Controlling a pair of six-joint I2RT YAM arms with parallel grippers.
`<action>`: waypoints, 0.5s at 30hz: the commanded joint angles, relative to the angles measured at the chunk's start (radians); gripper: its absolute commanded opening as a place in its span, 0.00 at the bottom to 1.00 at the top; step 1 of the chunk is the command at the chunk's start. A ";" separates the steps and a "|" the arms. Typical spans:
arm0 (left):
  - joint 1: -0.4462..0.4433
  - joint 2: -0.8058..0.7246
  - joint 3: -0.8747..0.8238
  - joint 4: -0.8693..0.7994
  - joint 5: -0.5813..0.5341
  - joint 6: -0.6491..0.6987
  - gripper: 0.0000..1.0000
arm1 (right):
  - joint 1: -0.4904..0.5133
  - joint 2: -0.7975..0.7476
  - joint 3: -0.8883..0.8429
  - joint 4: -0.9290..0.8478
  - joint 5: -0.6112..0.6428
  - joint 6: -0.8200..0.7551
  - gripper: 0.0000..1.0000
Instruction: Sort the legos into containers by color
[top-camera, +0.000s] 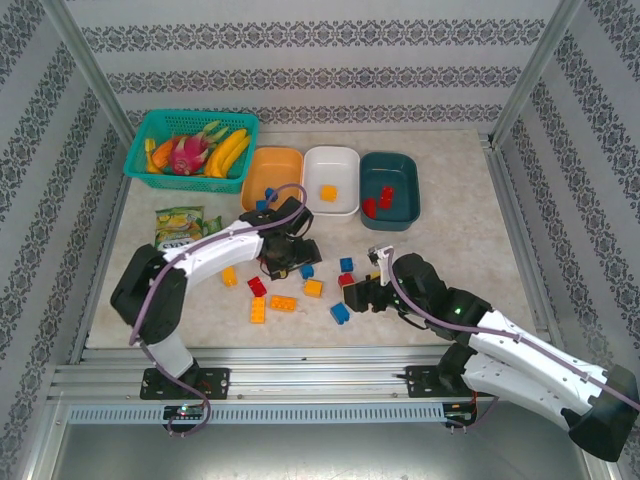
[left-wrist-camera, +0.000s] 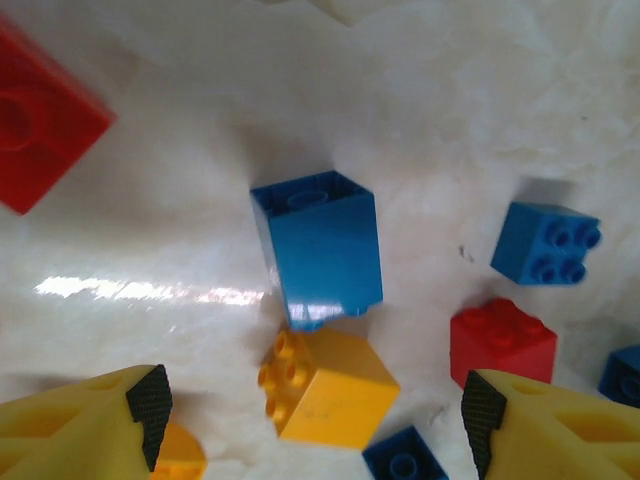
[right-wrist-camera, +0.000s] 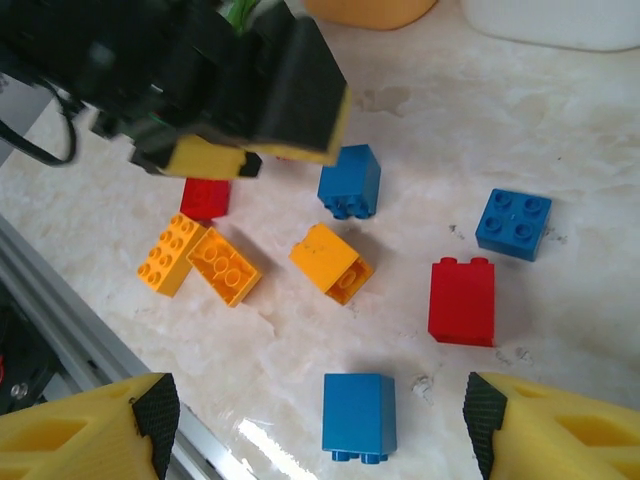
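My left claw (left-wrist-camera: 315, 415) hangs spread wide above a blue brick (left-wrist-camera: 320, 250) on the table (left-wrist-camera: 450, 80). My right claw (right-wrist-camera: 320, 425) is spread too, over a second blue brick (right-wrist-camera: 358, 412). I judge this is the picking step: the left claw must next descend and close on smooth sides. Near the right claw I count three blue, two red and three yellow-orange bricks. Beyond them stand three trays: orange tray (top-camera: 275, 170), white tray (top-camera: 330, 165), teal tray (top-camera: 397, 170).

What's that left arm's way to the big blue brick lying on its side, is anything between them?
No. A yellow brick lies beyond the blue brick, and it seems to touch the blue one's far end. Nothing visible sits between them.
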 joint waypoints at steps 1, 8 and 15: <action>-0.010 0.060 0.043 0.016 -0.023 -0.057 0.78 | 0.017 -0.016 -0.002 0.031 0.046 0.020 0.77; -0.011 0.188 0.114 0.009 -0.035 -0.054 0.66 | 0.016 -0.014 0.012 0.013 0.041 0.014 0.77; -0.012 0.211 0.123 0.011 -0.061 -0.052 0.41 | 0.015 -0.001 0.018 0.018 0.036 0.017 0.76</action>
